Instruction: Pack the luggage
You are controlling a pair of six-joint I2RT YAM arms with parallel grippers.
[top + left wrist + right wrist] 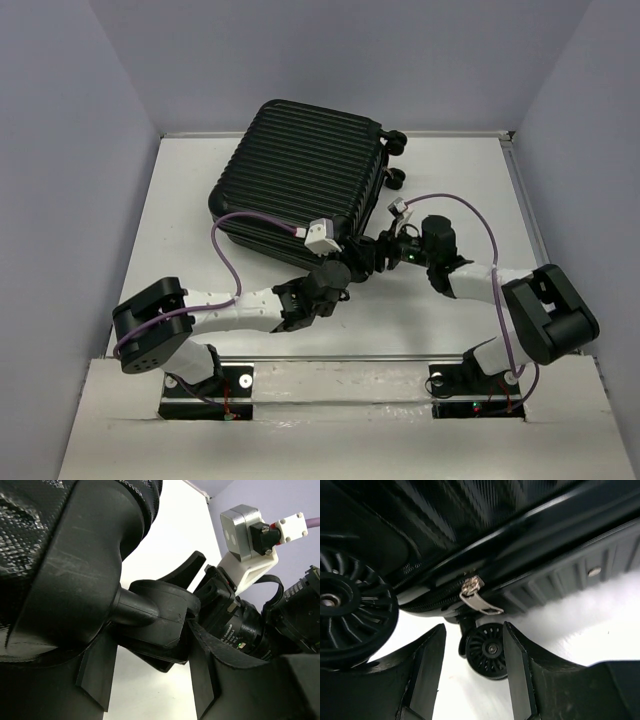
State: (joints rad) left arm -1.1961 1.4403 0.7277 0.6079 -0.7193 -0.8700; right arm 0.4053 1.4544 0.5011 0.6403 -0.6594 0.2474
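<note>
- A large black ribbed hard-shell suitcase (300, 170) was seen lying flat and shut in the upper middle of the overhead view, set at an angle on the white table (180, 250)
- Two small black wheels (398, 142) were shown at its upper right corner, near the back wall
- Both arms were found close together at the suitcase's lower right corner, just right of the frame's centre
- The left gripper (152, 647) was held with its fingers (95, 680) spread apart; a black caster wheel (155, 622) below the textured shell corner was framed between them, and contact could not be told
- A grey and white wrist camera (245, 535) on the right arm was seen at the upper right of the left wrist view
- The right gripper (474, 630) was part open with nothing clamped, a small spoked wheel (487, 650) being seen in the gap beyond its fingers
- A silver zipper pull (477, 597) was seen hanging from the closed zipper line at the frame's centre, above that wheel
- A nearer spoked wheel (347, 607) was cut off by the left edge
</note>
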